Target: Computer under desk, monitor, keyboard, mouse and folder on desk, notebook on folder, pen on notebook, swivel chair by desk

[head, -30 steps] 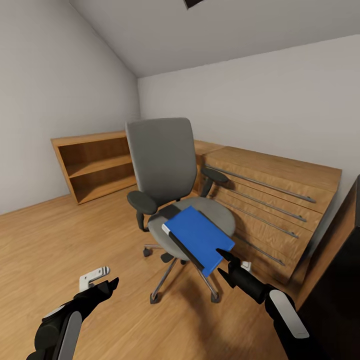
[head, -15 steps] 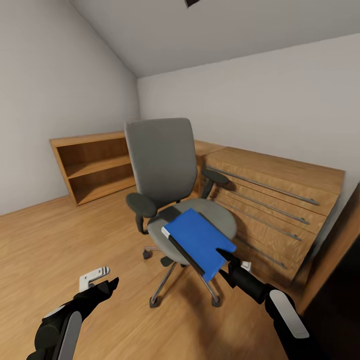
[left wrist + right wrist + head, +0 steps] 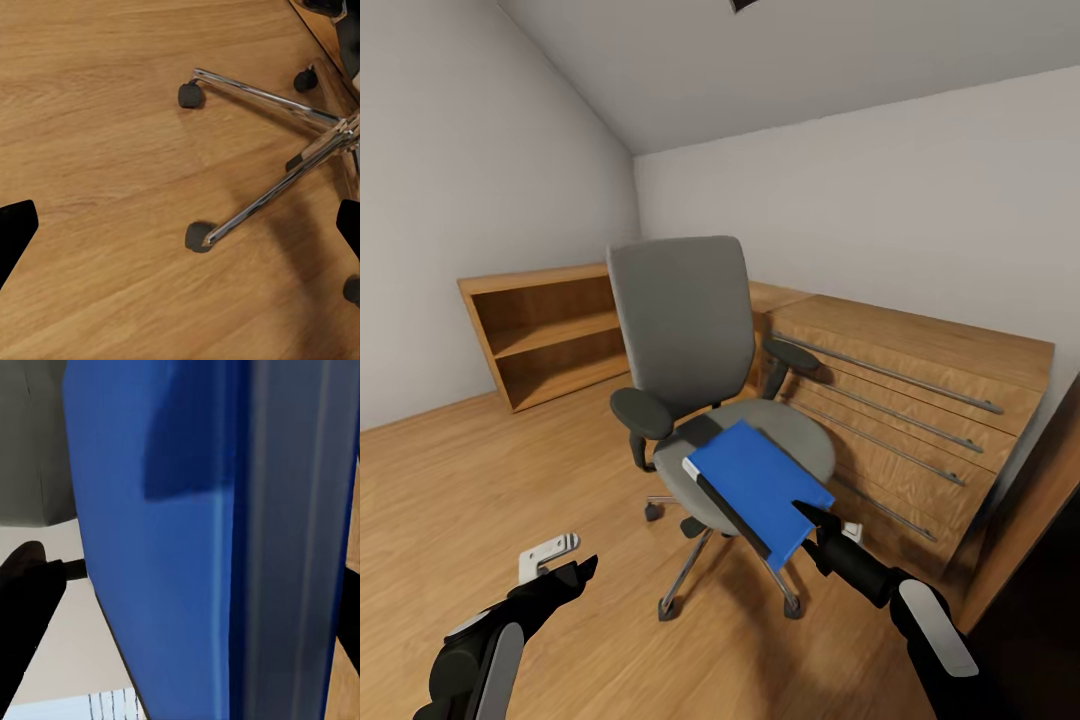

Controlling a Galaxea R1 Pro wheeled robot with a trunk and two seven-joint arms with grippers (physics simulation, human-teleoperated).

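Observation:
The swivel chair (image 3: 680, 330), with a grey seat and back, stands on the wood floor in front of me in the head view. The bright-blue folder (image 3: 760, 485) hangs tilted over the seat's front right part, with a dark shadow behind it on the seat. My right gripper (image 3: 807, 515) is shut on the folder's near corner. In the right wrist view the folder (image 3: 195, 540) sits between the black fingers (image 3: 30, 607). My left gripper (image 3: 570, 575) is open, low on the left above the floor. The left wrist view looks past this gripper (image 3: 180, 225) to the chair's chrome base (image 3: 270, 187).
A low light-wood shelf (image 3: 550, 325) stands against the left wall. A long light-wood unit with metal rails (image 3: 900, 400) runs along the right wall behind the chair. A dark surface (image 3: 1040, 600) borders the right edge. Wood floor (image 3: 480, 480) lies to the left.
The whole head view has shifted a little, so the camera moved. The folder stays in my right gripper over the seat, and the left gripper has not moved.

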